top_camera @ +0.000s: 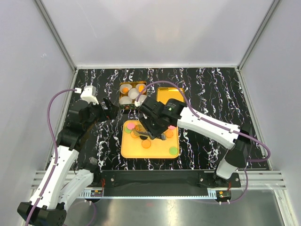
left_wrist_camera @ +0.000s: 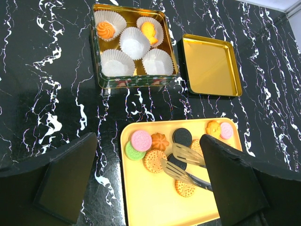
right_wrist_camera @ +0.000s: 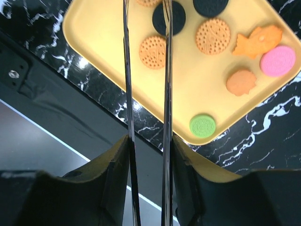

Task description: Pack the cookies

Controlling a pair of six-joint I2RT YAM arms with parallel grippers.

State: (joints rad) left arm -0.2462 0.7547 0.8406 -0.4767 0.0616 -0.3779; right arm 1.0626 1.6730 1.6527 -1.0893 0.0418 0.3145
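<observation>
The cookies lie on a yellow tray [left_wrist_camera: 150, 202]: pink [left_wrist_camera: 141, 140], green [left_wrist_camera: 133, 152], black [left_wrist_camera: 182, 136] and tan dotted [left_wrist_camera: 154, 160] discs, plus an orange fish [right_wrist_camera: 258, 41]. My right gripper [right_wrist_camera: 148, 155] is shut on metal tongs [left_wrist_camera: 188, 165]. The tong blades stand apart, over a black cookie [right_wrist_camera: 168, 18] in the tray's middle. My left gripper [left_wrist_camera: 150, 183] hangs open above the bare table left of the tray, holding nothing. Behind the tray, a gold tin [left_wrist_camera: 136, 81] holds white paper cups; two back cups carry an orange swirl cookie [left_wrist_camera: 106, 29] and an orange fish cookie [left_wrist_camera: 148, 29].
The tin's gold lid [left_wrist_camera: 211, 66] lies open side up to the right of the tin. All sits on a black marbled table [top_camera: 211, 94]. In the top view only the right arm reaches over the tray [top_camera: 126, 153], the right gripper [top_camera: 153, 123] lowest.
</observation>
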